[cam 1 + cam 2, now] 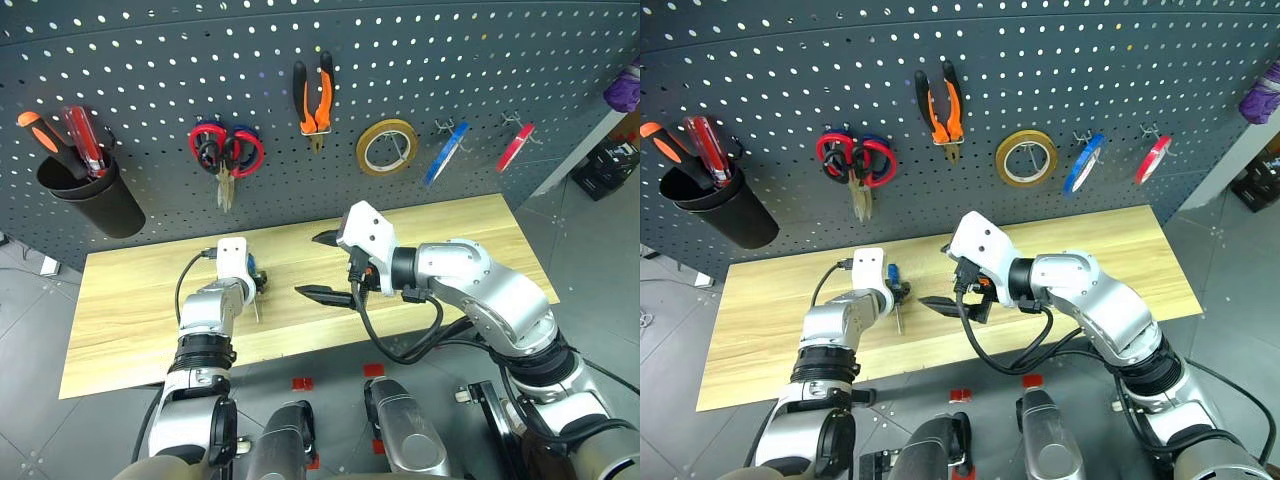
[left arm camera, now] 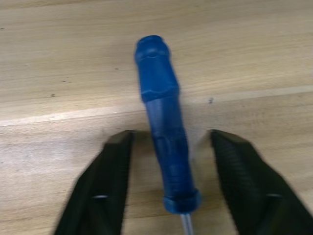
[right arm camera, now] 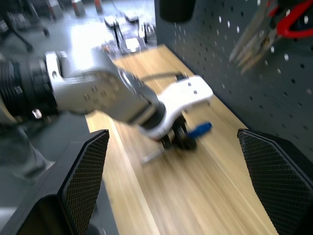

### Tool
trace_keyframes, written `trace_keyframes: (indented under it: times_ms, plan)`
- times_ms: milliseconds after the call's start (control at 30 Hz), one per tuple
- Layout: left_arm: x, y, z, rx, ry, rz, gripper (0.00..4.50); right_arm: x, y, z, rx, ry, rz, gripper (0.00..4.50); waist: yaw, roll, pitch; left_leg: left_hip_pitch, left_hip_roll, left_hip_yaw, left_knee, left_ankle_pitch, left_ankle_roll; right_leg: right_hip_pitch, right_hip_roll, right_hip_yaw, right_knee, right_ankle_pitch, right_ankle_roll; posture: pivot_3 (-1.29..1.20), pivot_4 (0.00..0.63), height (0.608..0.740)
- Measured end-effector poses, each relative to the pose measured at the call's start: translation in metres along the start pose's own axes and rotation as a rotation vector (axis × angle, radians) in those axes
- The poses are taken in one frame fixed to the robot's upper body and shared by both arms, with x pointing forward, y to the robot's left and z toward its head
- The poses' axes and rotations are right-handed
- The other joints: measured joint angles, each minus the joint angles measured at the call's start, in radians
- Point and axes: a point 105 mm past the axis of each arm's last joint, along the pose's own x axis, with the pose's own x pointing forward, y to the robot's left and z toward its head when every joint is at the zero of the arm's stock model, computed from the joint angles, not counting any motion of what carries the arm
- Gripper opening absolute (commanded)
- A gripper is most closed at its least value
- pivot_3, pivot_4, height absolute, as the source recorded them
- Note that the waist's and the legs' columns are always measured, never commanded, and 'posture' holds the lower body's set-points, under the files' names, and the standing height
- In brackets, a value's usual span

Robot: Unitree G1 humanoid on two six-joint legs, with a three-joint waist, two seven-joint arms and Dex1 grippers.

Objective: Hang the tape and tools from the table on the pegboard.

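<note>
From the head views, the thin blue-handled screwdriver [image 1: 894, 282] lies on the long pale wood table [image 1: 130, 300], under the left gripper [image 1: 896, 290]. The right gripper [image 1: 322, 265] hangs above the table, spread wide and holding nothing. On the dark grey pegboard [image 1: 150, 70] hang orange-and-black pliers [image 1: 313, 98] and a thin blue tape ring [image 1: 445, 152].

In the left wrist view, two black fingers [image 2: 105, 191] sit on each side of the blue handle, a small gap on both sides, likely so they can squeeze it.

In the right wrist view, the wide fingers [image 3: 80, 183] point at the left arm.
</note>
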Motion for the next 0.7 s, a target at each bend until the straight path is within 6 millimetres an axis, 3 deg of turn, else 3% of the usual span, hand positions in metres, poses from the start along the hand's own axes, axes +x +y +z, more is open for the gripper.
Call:
trace_keyframes:
  times_ms: [100,267,333,500,700]
  plan:
    - [-0.004,0.001,-0.004,-0.007,-0.005,-0.022,0.61,0.001,-0.004,0.0,-0.022,0.018,-0.008,4.5,-0.002,0.0,0.0,0.0,0.0,0.0,0.0,0.0,0.0,0.0,0.0,0.0,0.0,0.0,0.0,-0.36,0.297,0.74]
    - [-0.022,0.01,-0.009,-0.03,-0.05,-0.066,0.53,0.002,-0.013,0.008,-0.07,0.006,-0.004,4.5,-0.002,0.0,0.0,-0.001,0.0,0.0,0.0,0.0,-0.001,-0.002,0.0,0.0,0.0,0.0,0.0,-0.33,0.281,0.74]
    - [-0.041,0.016,0.005,0.044,-0.145,-0.086,0.53,0.003,-0.014,0.014,-0.088,-0.015,0.003,4.5,-0.003,0.0,0.0,-0.002,0.001,0.0,-0.001,0.002,-0.004,-0.003,0.0,0.0,0.0,0.0,0.0,-0.32,0.278,0.74]
    - [-0.126,0.008,0.076,0.318,-0.604,-0.102,0.53,0.001,-0.027,0.037,-0.095,-0.137,-0.041,4.5,0.008,0.0,0.0,-0.003,0.0,0.0,-0.002,0.002,-0.004,-0.002,0.0,0.001,-0.002,0.0,0.0,-0.29,0.267,0.74]
    - [-0.188,0.023,0.112,0.44,-0.834,0.064,0.53,-0.003,-0.039,0.045,-0.085,-0.195,-0.064,4.5,0.019,0.0,0.0,-0.003,0.0,-0.001,-0.001,0.0,-0.001,-0.003,0.0,0.0,0.0,0.0,0.0,-0.24,0.254,0.74]
